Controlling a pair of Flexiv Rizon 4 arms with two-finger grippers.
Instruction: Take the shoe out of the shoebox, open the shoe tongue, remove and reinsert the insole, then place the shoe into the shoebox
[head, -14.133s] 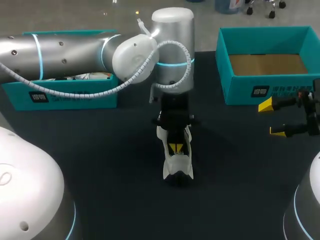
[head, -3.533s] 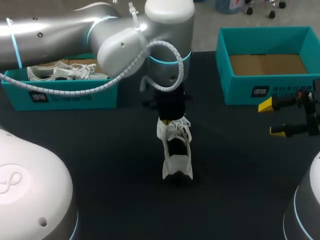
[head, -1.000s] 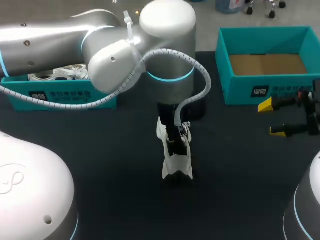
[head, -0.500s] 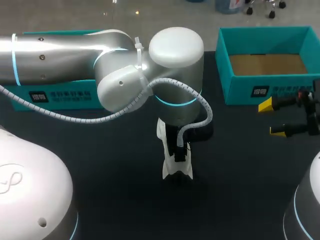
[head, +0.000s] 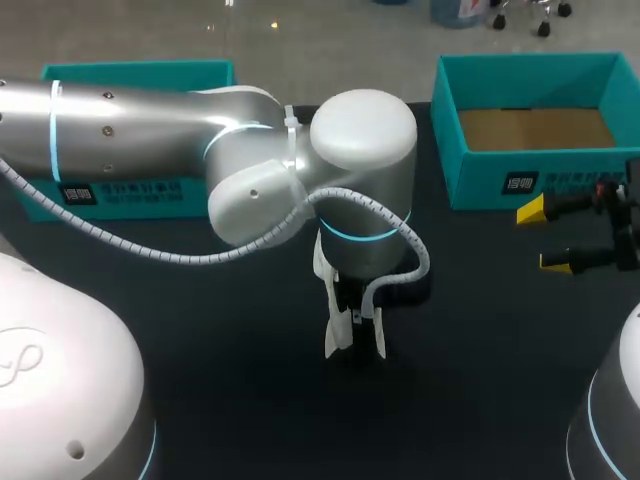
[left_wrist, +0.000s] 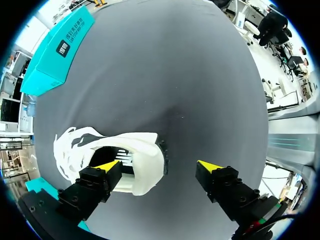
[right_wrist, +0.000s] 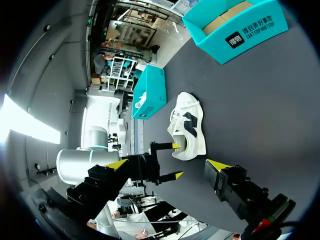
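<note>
A white shoe (head: 333, 335) stands on the black table (head: 200, 330), toe toward the back, mostly hidden under my left arm's wrist (head: 365, 190). In the left wrist view my left gripper (left_wrist: 159, 167) is open over the shoe's (left_wrist: 137, 167) heel end. One yellow tip (left_wrist: 107, 165) is over the dark shoe opening, the other tip (left_wrist: 210, 166) is clear of the heel. My right gripper (head: 575, 237) hangs open and empty at the table's right side, far from the shoe (right_wrist: 187, 127).
An open teal shoebox (head: 530, 165) with a bare cardboard floor stands at the back right. A second teal box (head: 120, 190) sits at the back left behind my left arm; the right wrist view shows another white shoe in it (right_wrist: 141, 100).
My left gripper has opened from shut. The left arm has swung toward the front and lowered over the shoe's heel. The shoe and right arm have stayed put.
</note>
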